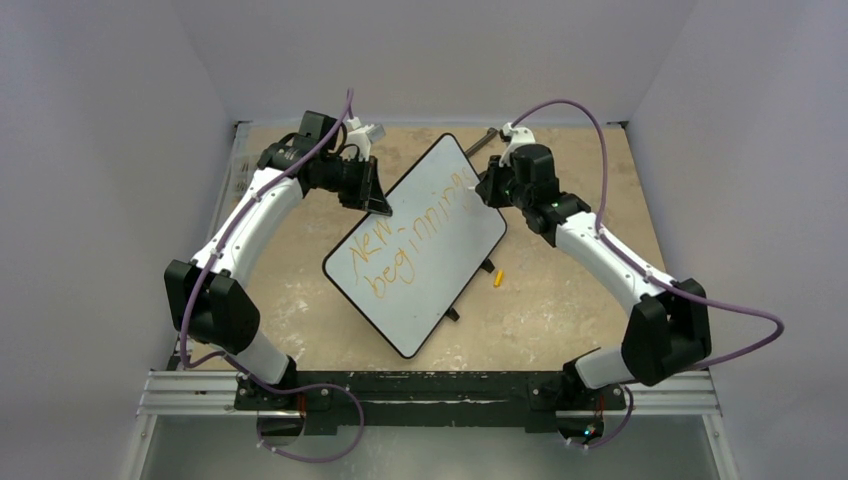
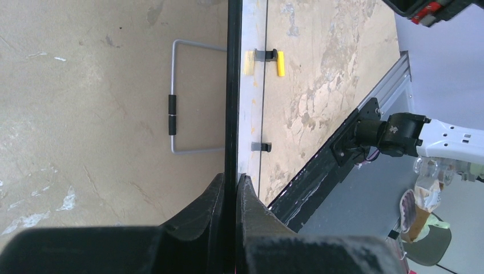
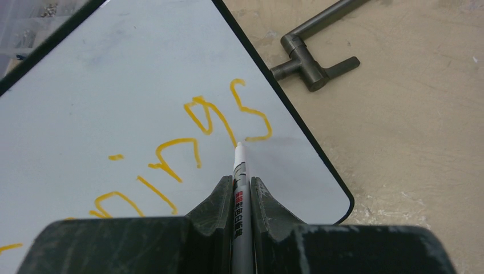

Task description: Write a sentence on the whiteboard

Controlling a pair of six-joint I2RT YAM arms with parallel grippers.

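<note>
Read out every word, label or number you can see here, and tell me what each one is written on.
"New": orange marker lettering on the whiteboard.
"beginnings": the second line of the same lettering; its end, "ings", shows plainly in the right wrist view.
Red label on the pen held in the right gripper: print too small to read.
Nothing else can be read.

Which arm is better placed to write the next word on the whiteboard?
Right: the right gripper holds the marker, tip at the last orange letter; the left gripper is clamped on the whiteboard rim.
</note>
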